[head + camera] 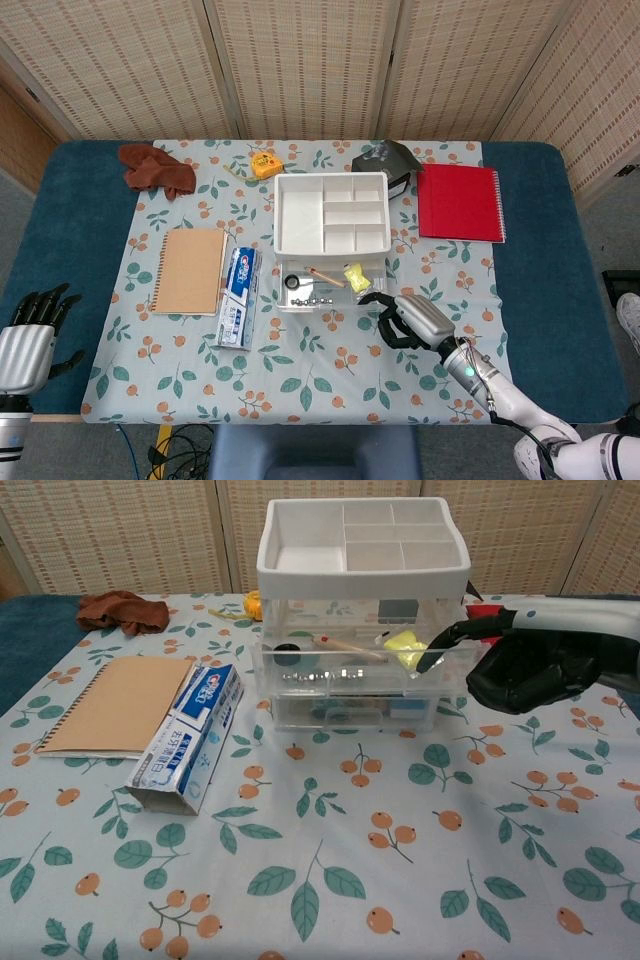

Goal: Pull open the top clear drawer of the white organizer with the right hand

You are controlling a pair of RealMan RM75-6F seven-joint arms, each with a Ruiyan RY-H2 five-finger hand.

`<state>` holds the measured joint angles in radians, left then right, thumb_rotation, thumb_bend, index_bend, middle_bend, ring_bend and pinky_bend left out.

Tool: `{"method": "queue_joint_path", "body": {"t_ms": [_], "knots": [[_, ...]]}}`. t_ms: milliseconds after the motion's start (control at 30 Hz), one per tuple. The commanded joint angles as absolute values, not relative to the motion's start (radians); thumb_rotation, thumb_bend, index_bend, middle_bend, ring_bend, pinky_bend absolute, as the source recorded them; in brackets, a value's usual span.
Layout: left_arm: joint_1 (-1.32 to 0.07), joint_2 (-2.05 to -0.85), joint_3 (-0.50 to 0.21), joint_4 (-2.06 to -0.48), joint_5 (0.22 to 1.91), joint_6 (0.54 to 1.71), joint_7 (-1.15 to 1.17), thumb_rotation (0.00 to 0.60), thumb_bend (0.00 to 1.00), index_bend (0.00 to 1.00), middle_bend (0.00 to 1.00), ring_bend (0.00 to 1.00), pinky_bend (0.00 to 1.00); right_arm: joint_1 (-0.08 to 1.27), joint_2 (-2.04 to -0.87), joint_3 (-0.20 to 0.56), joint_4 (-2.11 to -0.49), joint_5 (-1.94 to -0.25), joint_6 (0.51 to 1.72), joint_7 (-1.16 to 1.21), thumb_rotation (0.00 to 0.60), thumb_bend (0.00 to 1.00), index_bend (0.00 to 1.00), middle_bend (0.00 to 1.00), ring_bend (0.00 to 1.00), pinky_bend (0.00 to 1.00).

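The white organizer stands mid-table with a divided tray on top. Its top clear drawer sticks out toward me, showing a yellow piece, a wooden stick, a black round part and small metal bits. My right hand is at the drawer's front right corner, fingers curled, with one outstretched finger hooked over the drawer's rim. The lower clear drawer is pushed in. My left hand hovers off the table's near left corner with its fingers spread, holding nothing.
A toothpaste box and a tan notebook lie left of the organizer. A red notebook lies at the back right, a black object behind the organizer, a brown cloth at the back left.
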<state>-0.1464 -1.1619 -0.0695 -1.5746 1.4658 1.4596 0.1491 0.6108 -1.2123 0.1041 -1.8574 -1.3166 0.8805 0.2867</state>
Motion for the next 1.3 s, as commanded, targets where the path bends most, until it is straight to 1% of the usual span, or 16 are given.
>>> {"method": "queue_joint_path", "body": {"t_ms": [33,400,467,533,600,933,1000,1133,1300], "knots": [[-0.147,-1.162,-0.07,-1.574,1.465,1.46,0.15,0.6,0.15,0.19,0.12,0.13,0.11,0.602,-1.202,0.093,-1.874,-1.335,0.885,0.292,0.6,0.67,0.27,0.79,0.88,0.99],[-0.15,-1.161,-0.069,-1.58,1.469,1.459,0.154,0.6,0.15,0.19,0.12,0.13,0.11,0.573,-1.169,0.06,-1.921,-1.404,0.911,0.307,0.6,0.67,0.27,0.79,0.88,0.99],[-0.15,-1.16,-0.07,-1.58,1.469,1.46,0.154,0.6,0.15,0.2,0.12,0.13,0.11,0.568,-1.162,0.06,-1.928,-1.419,0.924,0.309,0.6,0.67,0.23,0.79,0.88,0.99],[-0.149,-1.158,-0.069,-1.582,1.469,1.461,0.154,0.6,0.15,0.2,0.12,0.13,0.11,0.563,-1.153,0.059,-1.934,-1.428,0.934,0.313,0.6,0.67,0.16,0.79,0.88,0.99],[-0.148,-1.156,-0.069,-1.583,1.469,1.462,0.153,0.6,0.15,0.2,0.12,0.13,0.11,0.557,-1.143,0.059,-1.94,-1.435,0.945,0.315,0.6,0.67,0.14,0.79,0.88,0.99],[-0.146,-1.152,-0.069,-1.589,1.474,1.469,0.153,0.6,0.15,0.19,0.12,0.13,0.11,0.547,-1.083,0.057,-1.981,-1.481,0.973,0.304,0.6,0.67,0.13,0.78,0.88,0.99],[-0.145,-1.15,-0.07,-1.59,1.474,1.473,0.153,0.6,0.15,0.19,0.12,0.13,0.11,0.549,-1.063,0.062,-1.994,-1.495,0.979,0.298,0.6,0.67,0.13,0.78,0.88,0.99],[-0.141,-1.145,-0.069,-1.593,1.474,1.478,0.152,0.6,0.15,0.19,0.12,0.13,0.11,0.573,-1.012,0.099,-2.013,-1.509,0.985,0.276,0.6,0.67,0.13,0.77,0.88,0.99],[-0.136,-1.142,-0.068,-1.596,1.476,1.485,0.148,0.6,0.15,0.19,0.12,0.13,0.11,0.642,-0.965,0.159,-2.002,-1.503,0.937,0.215,0.6,0.65,0.13,0.75,0.87,0.99]]}}
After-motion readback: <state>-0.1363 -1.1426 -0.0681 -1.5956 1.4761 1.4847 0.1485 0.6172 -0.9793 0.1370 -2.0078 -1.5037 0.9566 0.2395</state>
